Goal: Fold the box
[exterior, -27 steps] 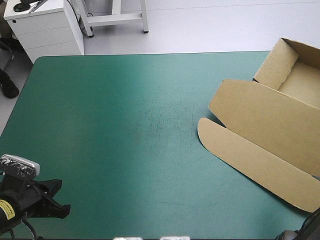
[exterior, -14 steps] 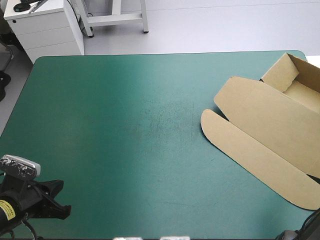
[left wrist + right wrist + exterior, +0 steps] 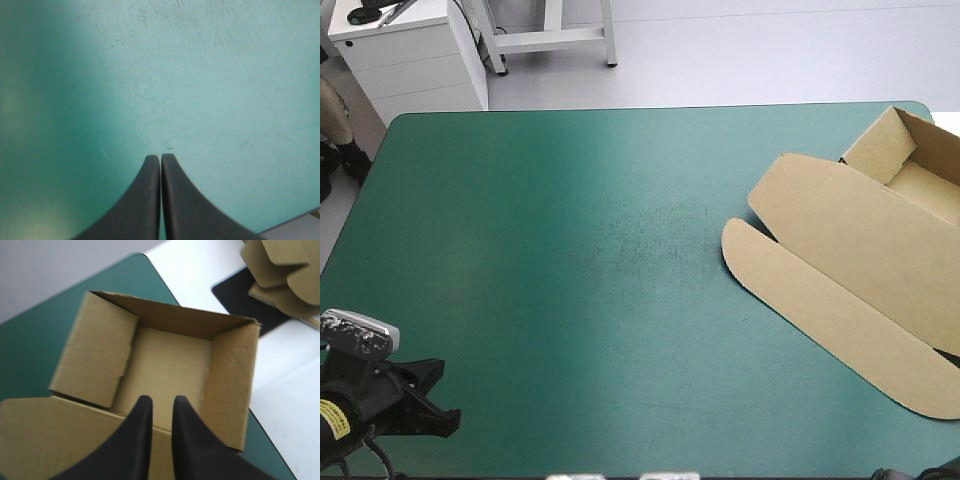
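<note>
The brown box [image 3: 850, 262] lies at the table's right side as an open tray with its lid flat on the teal-green cover. The lid's rounded flap points toward the table's middle, and the tray [image 3: 918, 165] sits near the far right corner. In the right wrist view my right gripper [image 3: 159, 403] hovers over the tray's [image 3: 170, 360] near wall, fingers almost together with only a thin slit and nothing between them. My left gripper [image 3: 160, 157] is shut and empty over bare cover at the near left corner [image 3: 432, 398], far from the box.
Past the table's right edge, more cut brown board [image 3: 282, 270] is stacked on a black mat over a white surface. The box's right part runs beyond the high view's edge. Bare teal-green cover [image 3: 580, 260] spans the left and middle.
The box slid toward the right edge just before, then stayed still. The right arm's dark tip rose and drew back from the near right corner. The left arm has not moved.
</note>
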Controlling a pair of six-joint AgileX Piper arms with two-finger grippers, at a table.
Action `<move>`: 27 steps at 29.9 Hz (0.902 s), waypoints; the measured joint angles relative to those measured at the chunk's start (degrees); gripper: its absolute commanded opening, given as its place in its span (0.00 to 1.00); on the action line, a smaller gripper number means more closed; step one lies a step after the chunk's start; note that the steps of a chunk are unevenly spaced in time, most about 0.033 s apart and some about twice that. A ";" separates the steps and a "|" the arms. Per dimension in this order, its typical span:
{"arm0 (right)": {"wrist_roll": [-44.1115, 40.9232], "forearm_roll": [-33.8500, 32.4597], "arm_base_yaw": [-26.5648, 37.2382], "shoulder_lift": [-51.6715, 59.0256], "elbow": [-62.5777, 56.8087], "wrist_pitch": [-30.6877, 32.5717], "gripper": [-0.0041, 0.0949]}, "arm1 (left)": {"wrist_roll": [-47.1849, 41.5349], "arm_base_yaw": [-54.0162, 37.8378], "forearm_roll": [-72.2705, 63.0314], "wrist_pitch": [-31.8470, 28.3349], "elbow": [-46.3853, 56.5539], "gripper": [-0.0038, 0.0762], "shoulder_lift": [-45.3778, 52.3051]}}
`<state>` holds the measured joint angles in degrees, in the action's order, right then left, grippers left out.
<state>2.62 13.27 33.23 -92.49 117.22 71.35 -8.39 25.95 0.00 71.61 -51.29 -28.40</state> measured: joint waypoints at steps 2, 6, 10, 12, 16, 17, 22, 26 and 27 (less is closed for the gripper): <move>1.21 2.59 -1.15 4.27 0.00 0.00 0.03 | 0.02 0.00 0.00 -0.24 0.00 0.04 0.00; 2.69 4.33 -6.68 11.61 -0.49 0.00 0.03 | 0.53 0.00 1.56 -1.81 0.00 0.04 0.00; 5.32 4.97 -15.06 19.01 -7.33 0.04 0.03 | 1.49 0.00 3.40 -3.42 0.67 0.04 0.66; 7.12 5.05 -19.79 22.77 -13.40 -0.01 0.03 | 1.62 0.00 3.65 -4.47 1.61 0.04 1.74; 10.93 5.05 -26.92 29.49 -26.21 -4.01 0.03 | 2.27 0.00 3.91 -6.70 4.54 0.04 5.24; 11.81 5.05 -28.39 31.37 -29.73 -5.40 0.03 | 2.51 0.00 4.11 -7.38 5.43 0.04 6.42; 14.90 5.05 -32.12 40.40 -45.90 -11.02 0.02 | 2.86 0.00 4.56 -10.34 9.94 0.04 12.38; 15.34 4.87 -32.24 46.96 -58.26 -16.36 0.02 | 2.97 0.00 4.62 -12.27 13.78 0.04 16.83; 15.48 4.83 -32.24 48.24 -60.56 -17.40 0.02 | 2.97 0.00 4.67 -12.75 14.80 0.04 17.98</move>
<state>18.10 18.10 0.99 -44.25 56.66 53.95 -5.43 25.95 4.67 58.85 -36.49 -10.42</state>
